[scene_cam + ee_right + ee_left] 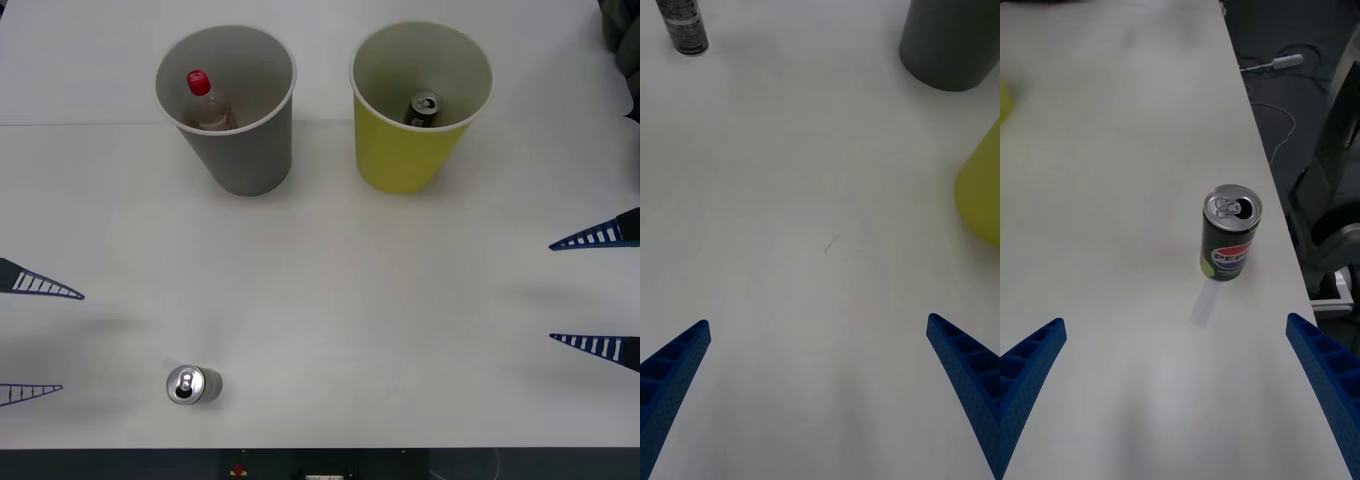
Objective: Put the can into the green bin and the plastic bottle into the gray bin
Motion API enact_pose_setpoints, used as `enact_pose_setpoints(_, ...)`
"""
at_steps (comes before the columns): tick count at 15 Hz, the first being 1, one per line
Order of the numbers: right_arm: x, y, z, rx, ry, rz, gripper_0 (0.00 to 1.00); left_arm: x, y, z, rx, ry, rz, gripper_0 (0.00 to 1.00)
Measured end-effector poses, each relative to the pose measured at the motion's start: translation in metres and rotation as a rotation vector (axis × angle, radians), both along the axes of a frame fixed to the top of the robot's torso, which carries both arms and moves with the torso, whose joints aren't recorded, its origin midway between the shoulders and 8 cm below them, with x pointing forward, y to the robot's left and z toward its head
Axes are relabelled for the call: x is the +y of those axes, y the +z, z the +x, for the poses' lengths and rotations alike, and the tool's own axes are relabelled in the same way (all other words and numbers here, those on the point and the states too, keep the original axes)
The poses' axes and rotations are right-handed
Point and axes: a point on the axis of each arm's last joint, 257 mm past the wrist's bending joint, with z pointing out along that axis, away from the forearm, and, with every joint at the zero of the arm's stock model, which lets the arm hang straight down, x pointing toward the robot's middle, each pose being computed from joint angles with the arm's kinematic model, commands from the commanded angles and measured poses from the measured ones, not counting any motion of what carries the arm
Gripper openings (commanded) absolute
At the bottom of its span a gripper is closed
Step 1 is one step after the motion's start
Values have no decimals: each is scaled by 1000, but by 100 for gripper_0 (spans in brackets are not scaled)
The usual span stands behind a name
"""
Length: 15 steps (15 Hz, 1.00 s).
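You see the can (pixel 424 108) inside the green bin (pixel 405 160) and the plastic bottle (pixel 207 100) inside the gray bin (pixel 245 155). Left gripper (pixel 38 340) and right gripper (pixel 598 292) hover with fingers spread wide, holding nothing.

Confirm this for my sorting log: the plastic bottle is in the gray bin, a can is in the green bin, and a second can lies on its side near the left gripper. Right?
One detail is wrong: the second can stands upright, as the left wrist view shows. The rest holds: plastic bottle in the gray bin, can in the green bin, second can near the left gripper.
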Motion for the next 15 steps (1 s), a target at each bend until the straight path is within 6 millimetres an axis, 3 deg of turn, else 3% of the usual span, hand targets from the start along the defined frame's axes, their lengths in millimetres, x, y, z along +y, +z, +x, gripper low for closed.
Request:
enact_pose_setpoints(8,0,0,0,0,0,0,100,-7,-34,-19,168,12,-136,100)
enact_pose_setpoints(15,0,0,0,0,0,0,100,-49,-74,-24,254,-2,-237,100)
